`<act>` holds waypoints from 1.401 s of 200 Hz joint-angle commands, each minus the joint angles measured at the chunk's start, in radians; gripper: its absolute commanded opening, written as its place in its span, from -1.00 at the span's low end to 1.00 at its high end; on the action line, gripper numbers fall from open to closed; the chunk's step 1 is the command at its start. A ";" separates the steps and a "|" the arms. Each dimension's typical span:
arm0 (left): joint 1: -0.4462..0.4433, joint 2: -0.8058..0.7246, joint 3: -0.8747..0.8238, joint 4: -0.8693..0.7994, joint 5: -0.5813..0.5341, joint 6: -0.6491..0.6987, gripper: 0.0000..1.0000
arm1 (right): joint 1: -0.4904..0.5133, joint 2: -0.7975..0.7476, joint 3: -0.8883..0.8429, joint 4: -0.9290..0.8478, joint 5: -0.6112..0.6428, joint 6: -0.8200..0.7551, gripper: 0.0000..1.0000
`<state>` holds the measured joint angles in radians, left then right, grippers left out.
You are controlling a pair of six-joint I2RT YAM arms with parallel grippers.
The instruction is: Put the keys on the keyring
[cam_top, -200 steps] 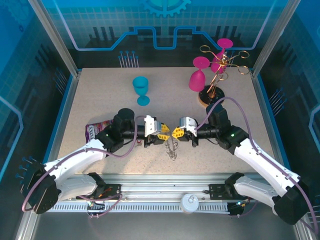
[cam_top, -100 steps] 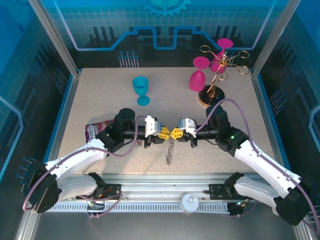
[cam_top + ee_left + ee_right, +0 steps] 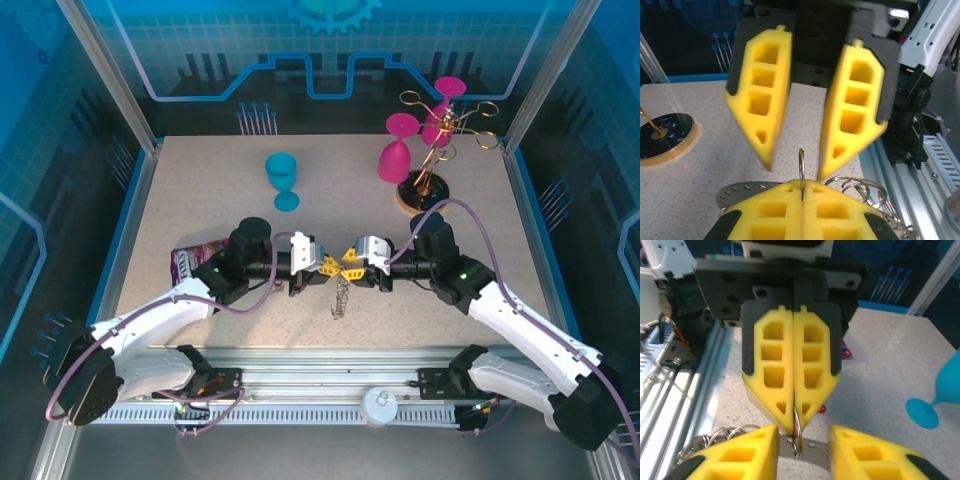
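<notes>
**Keyring (image 3: 341, 297): hanging from a single pinch over the near middle of the counter (image 3: 200, 190)**

Location: dangling between the two hands, its grey plate and wire loops trailing beneath.
Left hand (image 3: 802, 192): fingers pressing flat together on one thin wire loop (image 3: 801, 162), carrying the whole bunch.
Right hand (image 3: 802, 437): fingers standing parted either side of that loop, gripping nothing.
Key: a small red piece (image 3: 821, 409) is lying on the counter beyond; too small to confirm.
Risks: the thin loop may be slipping or twisting in that pinch if the left hand jolts, dropping the bunch; the right hand, closing, may be catching the wrong loop.
</notes>
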<state>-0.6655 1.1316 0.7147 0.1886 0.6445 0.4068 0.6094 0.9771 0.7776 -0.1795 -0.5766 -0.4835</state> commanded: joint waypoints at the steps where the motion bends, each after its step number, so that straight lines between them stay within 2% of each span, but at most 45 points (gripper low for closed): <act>1: -0.005 -0.042 0.000 -0.029 -0.060 0.062 -1.00 | 0.014 -0.043 0.010 -0.122 0.140 -0.061 -0.26; 36: -0.008 -0.034 0.049 -0.184 -0.097 0.128 -1.00 | 0.049 -0.057 0.060 -0.248 0.251 -0.131 -0.32; 88: -0.031 -0.009 0.115 -0.332 -0.118 0.210 -1.00 | 0.124 0.031 0.096 -0.226 0.262 -0.158 -0.42; 186: -0.049 0.007 0.148 -0.387 -0.118 0.245 -1.00 | 0.169 0.089 0.095 -0.153 0.222 -0.137 -0.65; 198: -0.052 0.007 0.151 -0.386 -0.119 0.248 -1.00 | 0.169 0.089 0.097 -0.152 0.219 -0.137 -0.73; 221: -0.056 0.007 0.158 -0.398 -0.121 0.252 -1.00 | 0.171 0.090 0.096 -0.158 0.216 -0.138 -1.00; 248: -0.056 -0.004 0.161 -0.402 -0.147 0.237 -1.00 | 0.168 0.079 0.097 -0.154 0.206 -0.127 -1.00; 262: -0.056 -0.030 0.137 -0.391 -0.182 0.210 -0.52 | 0.160 0.057 0.074 -0.124 0.189 -0.102 -1.00; 280: -0.055 -0.098 0.069 -0.346 -0.206 0.173 -0.36 | 0.136 0.016 0.029 -0.060 0.139 -0.053 -1.00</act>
<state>-0.7120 1.1202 0.8284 -0.2096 0.4725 0.6239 0.7639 1.0538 0.8398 -0.3370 -0.3561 -0.5987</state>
